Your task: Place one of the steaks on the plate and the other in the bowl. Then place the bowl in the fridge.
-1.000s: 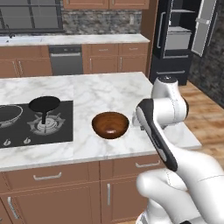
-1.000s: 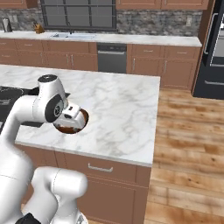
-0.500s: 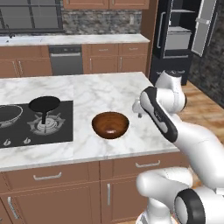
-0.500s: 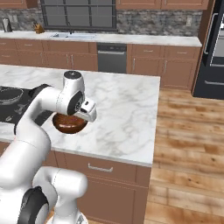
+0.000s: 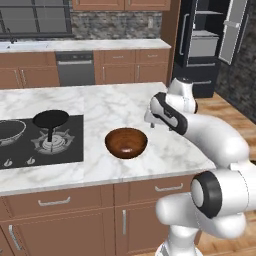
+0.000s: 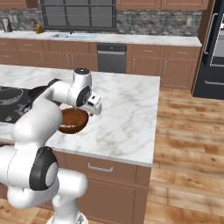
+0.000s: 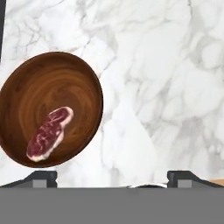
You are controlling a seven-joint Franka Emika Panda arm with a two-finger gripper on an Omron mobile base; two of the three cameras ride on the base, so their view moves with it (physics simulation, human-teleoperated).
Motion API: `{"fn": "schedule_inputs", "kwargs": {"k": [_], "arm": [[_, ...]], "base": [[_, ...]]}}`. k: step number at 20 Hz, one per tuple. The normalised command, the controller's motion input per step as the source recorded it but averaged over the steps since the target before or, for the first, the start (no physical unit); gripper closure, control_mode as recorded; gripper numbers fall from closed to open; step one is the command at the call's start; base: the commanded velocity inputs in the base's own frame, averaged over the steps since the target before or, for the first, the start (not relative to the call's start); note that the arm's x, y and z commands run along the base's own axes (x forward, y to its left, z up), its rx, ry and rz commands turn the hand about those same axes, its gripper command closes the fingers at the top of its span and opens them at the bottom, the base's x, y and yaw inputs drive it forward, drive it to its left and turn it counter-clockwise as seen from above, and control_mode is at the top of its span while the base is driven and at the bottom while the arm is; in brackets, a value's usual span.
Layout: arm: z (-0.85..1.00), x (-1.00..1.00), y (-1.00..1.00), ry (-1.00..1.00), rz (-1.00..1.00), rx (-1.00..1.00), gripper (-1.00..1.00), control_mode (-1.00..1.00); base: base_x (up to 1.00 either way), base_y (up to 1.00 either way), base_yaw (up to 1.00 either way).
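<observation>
The glossy brown bowl (image 5: 126,142) stands on the marble island counter, near its front edge. In the hand view the bowl (image 7: 50,109) holds one red steak (image 7: 49,132), lying flat on its bottom. My gripper (image 5: 150,119) hovers just right of the bowl and above it, open, with nothing between its fingers (image 7: 41,178). From the right base view the gripper (image 6: 97,107) hangs beside the bowl (image 6: 72,121), which my arm partly hides. The black fridge (image 5: 200,45) stands at the back right with a door swung open. The plate is out of view.
A black cooktop (image 5: 30,150) to the left of the bowl carries two frying pans (image 5: 50,120). The island counter (image 6: 127,118) ends at its right edge, with wooden floor (image 6: 188,144) beyond it. Brown cabinets and a dishwasher (image 5: 75,67) line the back wall.
My hand has moved closer to the bowl, staying open. The bowl has stayed in place.
</observation>
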Motion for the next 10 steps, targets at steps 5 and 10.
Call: {"fn": "schedule_inputs", "kwargs": {"k": [5,10], "arm": [[-0.56,0.39,0.33,0.0,0.0,-0.03,-1.0,-1.0],[-0.72,0.36,0.01,0.0,0.0,-0.01,-1.0,-1.0]], "base": [[0.0,0.0,0.0],[0.0,0.0,0.0]]}}
